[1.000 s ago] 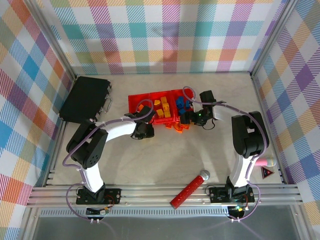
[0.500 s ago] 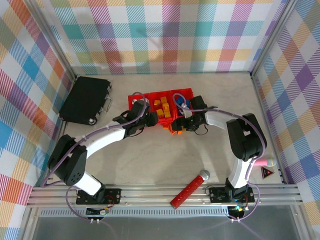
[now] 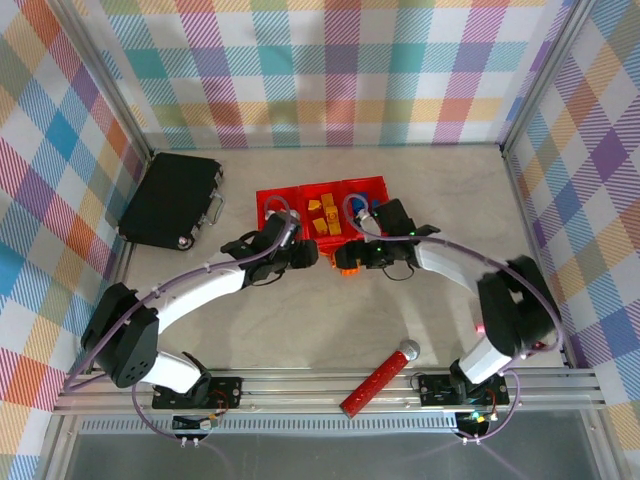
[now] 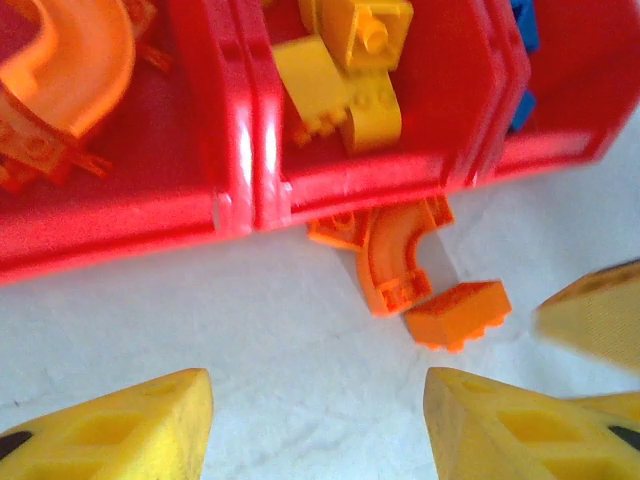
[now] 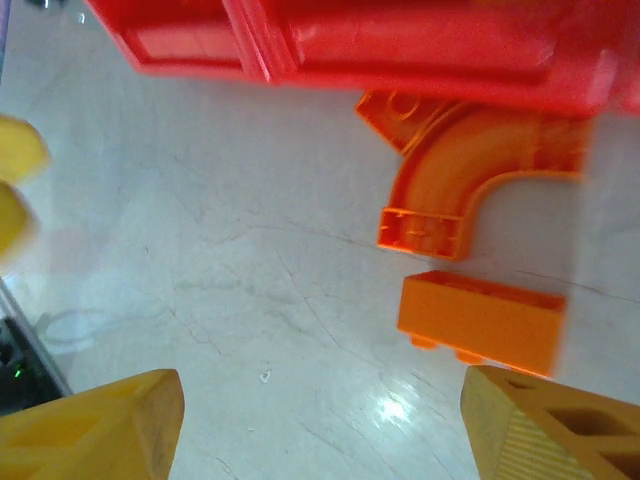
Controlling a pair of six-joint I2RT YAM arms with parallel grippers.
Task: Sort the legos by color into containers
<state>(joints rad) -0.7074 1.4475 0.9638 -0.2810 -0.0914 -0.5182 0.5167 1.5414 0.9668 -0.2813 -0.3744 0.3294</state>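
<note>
We see the small orange rectangular plastic brick [image 5: 480, 322] crosswise at lower right of the right wrist view, below the red plastic bins [image 5: 400, 50], before the nearer right gripper [image 5: 320, 385], fingers parted; the left gripper [image 4: 315, 385] gapes too.

The place was a robot test cell in a lab. A pale table [image 3: 300, 320] stood boxed in by plaid-printed walls [image 3: 330, 70]. Bare aluminium posts [image 3: 100, 75] rose at its far corners, and a slotted rail [image 3: 300, 390] along its near edge carried the arm bases [image 3: 185, 390].
</note>
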